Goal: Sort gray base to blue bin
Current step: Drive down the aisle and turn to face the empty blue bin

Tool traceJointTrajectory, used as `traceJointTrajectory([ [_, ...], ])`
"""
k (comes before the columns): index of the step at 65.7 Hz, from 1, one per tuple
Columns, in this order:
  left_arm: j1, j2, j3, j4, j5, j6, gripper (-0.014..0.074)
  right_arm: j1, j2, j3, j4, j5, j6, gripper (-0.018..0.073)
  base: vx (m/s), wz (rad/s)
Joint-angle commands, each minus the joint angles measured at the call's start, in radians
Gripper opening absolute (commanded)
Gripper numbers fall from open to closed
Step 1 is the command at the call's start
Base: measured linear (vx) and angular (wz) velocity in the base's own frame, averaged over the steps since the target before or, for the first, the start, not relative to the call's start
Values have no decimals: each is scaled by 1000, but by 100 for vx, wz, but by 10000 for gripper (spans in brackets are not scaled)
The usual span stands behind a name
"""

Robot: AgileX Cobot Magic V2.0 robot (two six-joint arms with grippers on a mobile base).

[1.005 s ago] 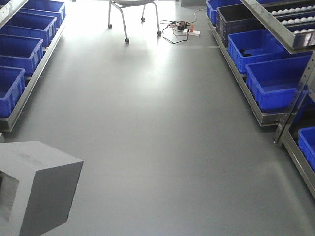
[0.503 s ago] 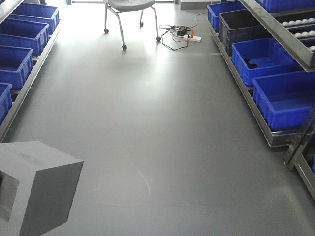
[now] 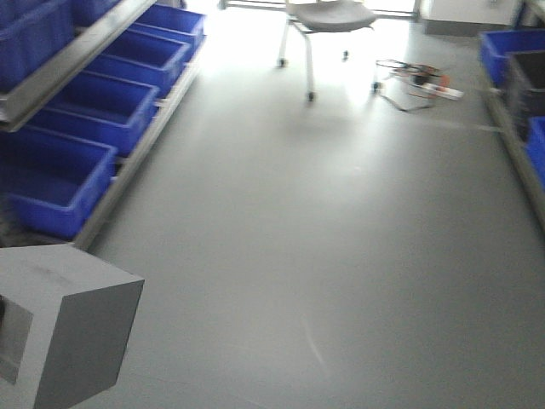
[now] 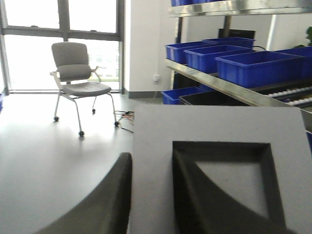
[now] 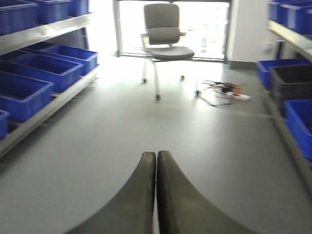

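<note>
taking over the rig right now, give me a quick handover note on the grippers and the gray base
The left gripper is shut on the gray base, one finger in its recess, one outside the wall.
The right gripper is shut, empty.
The nearest blue bin sits on the left rack; the base is not in it.
Done: base picked up.
Left: drive to a blue bin, drop the base in.

Gray floor is running smooth & glossy btwn the racks, catching window glare at far end. Office chair is standing on its castors there. Just right of it in front view, a power strip w/ tangled cables is lying flat. Low metal rack is lining the left edge, carrying blue bins.
</note>
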Motion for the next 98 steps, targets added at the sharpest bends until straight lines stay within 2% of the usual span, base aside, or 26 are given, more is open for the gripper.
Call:
traceJointTrajectory([
  [1,-7,8,-29,-5,-109,-7,-6,-5,-12,14,-6,-74,-5,-9,34,79],
  [80,-7,8,-29,-5,-109,-7,-6,-5,-12,14,-6,-74,-5,-9,25,86],
  [98,-7,8,-29,-5,-109,-7,-6,-5,-12,14,-6,-74,-5,-9,14,58],
])
